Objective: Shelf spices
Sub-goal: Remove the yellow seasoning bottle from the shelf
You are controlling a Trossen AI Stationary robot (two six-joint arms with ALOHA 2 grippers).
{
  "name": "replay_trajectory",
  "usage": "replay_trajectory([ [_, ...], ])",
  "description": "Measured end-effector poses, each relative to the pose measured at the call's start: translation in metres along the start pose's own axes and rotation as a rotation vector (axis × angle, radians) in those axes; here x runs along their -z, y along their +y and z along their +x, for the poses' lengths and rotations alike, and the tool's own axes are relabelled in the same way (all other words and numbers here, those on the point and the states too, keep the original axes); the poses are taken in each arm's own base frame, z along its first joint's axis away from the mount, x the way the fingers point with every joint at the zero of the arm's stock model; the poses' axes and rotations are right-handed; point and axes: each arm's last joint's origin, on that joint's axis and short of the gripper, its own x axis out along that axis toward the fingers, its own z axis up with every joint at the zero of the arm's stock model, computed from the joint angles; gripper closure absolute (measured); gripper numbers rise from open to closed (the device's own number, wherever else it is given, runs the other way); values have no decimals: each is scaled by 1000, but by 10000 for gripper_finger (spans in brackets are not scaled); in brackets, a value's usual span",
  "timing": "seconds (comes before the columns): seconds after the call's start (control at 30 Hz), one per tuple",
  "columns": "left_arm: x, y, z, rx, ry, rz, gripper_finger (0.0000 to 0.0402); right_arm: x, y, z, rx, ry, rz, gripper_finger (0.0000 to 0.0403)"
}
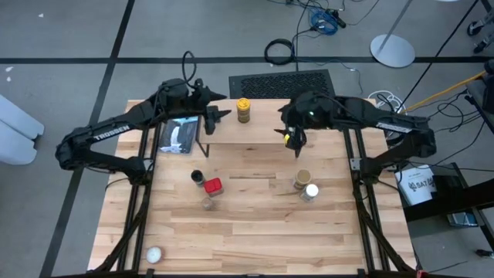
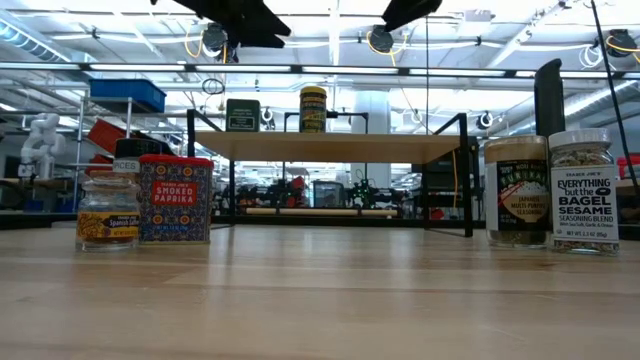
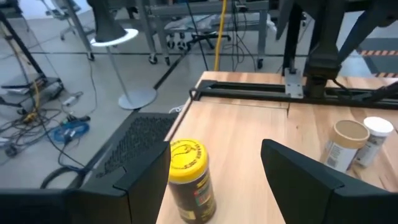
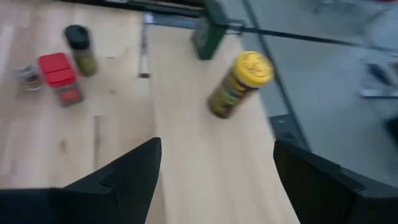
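Note:
The shelf [image 1: 262,127], a light wood plank on thin black legs, stands at the table's far side. The yellow-lidded jar [image 1: 244,110] stands upright on it, and so does the black square tin [image 2: 242,115] nearer its left end. My left gripper [image 1: 220,116] hovers open over the shelf's left end, the yellow-lidded jar [image 3: 186,180] just ahead of its fingers. My right gripper [image 1: 296,143] hovers open over the shelf's right end. On the table stand the red tin [image 1: 213,185], a dark-lidded jar [image 1: 197,177], a small jar [image 1: 208,202], the tan-lidded jar [image 1: 302,178] and the white-lidded jar [image 1: 311,191].
A flat blue-and-black package [image 1: 179,135] lies left of the shelf, under my left arm. Another white-lidded jar [image 1: 153,254] sits near the table's near left corner. A dark perforated panel [image 1: 282,83] lies beyond the table's far edge. Bare tabletop [image 1: 262,232] spreads toward the near edge.

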Motion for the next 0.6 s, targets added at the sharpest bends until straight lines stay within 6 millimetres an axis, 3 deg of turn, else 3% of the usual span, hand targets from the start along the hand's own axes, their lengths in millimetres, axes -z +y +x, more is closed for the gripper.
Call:
replay_trajectory([
  [0.2, 8, 2, 22, 16, 22, -9, 140, 8, -18, 24, -47, 6, -35, 105],
  [0.37, 14, 2, 33, 19, 42, -23, 140, 30, -39, 35, -110, 10, 84, 106],
  [0.6, 15, 3, 34, 18, 47, -19, 140, 68, -34, 35, -142, 30, 193, 106],
])
